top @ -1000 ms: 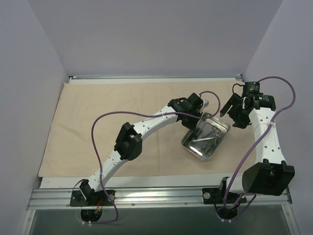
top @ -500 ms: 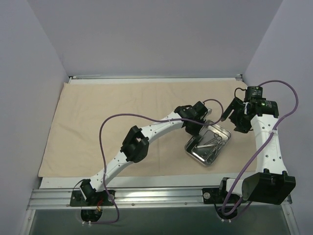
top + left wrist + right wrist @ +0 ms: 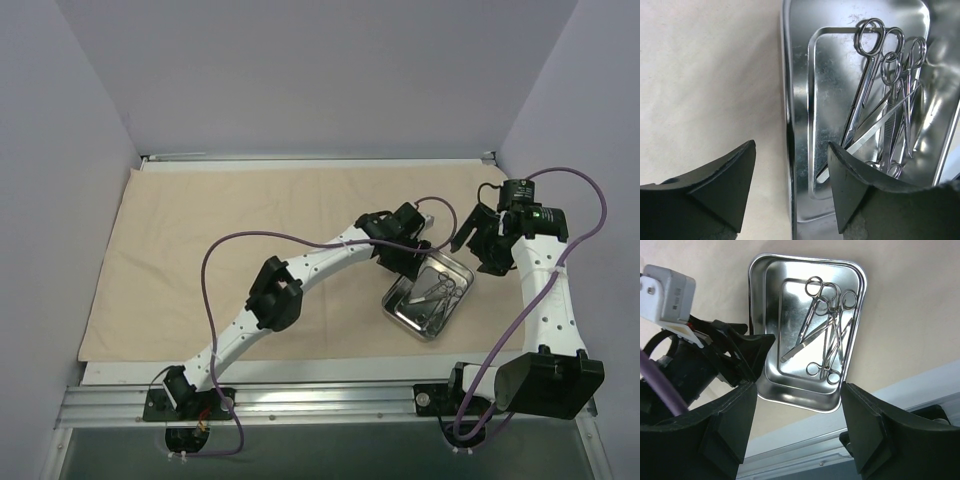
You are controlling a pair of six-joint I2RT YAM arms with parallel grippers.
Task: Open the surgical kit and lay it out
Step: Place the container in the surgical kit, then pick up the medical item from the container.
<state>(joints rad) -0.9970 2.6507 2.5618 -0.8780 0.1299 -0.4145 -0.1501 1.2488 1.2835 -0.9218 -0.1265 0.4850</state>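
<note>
**Surgical kit, wrap already spread, tray under both arms.** The beige cloth wrap lies open and nearly flat over the table. The steel tray rests on the wrap's right part, turned at an angle to the cloth's edges. In it lie the scissor-like instruments in one overlapping bundle, ring handles mostly toward the far end.

**Pincers.** Your left pincer is open. One finger is outside the tray's long wall over the cloth and the other is inside over the tray floor, so the rim stands between them with a gap on either side. Your right pincer is also open and holds nothing. It hangs above the tray, just beside the left wrist.

**Handling (judged).**
- **Tray:** it is probably stiff, smooth and slippery. Grip the upright wall near the middle of a long side and keep the tray level, since the loose instruments would slide at any tilt.
- **Instruments:** they look light, thin and tangled, and lie low against polished metal. A ring handle or a shank that crosses over another is likely the best place to grip. Lifting one may drag its neighbours along.
- **Wrap:** it is soft and will likely ruck if the tray is dragged across it, so lift the tray instead.
</note>
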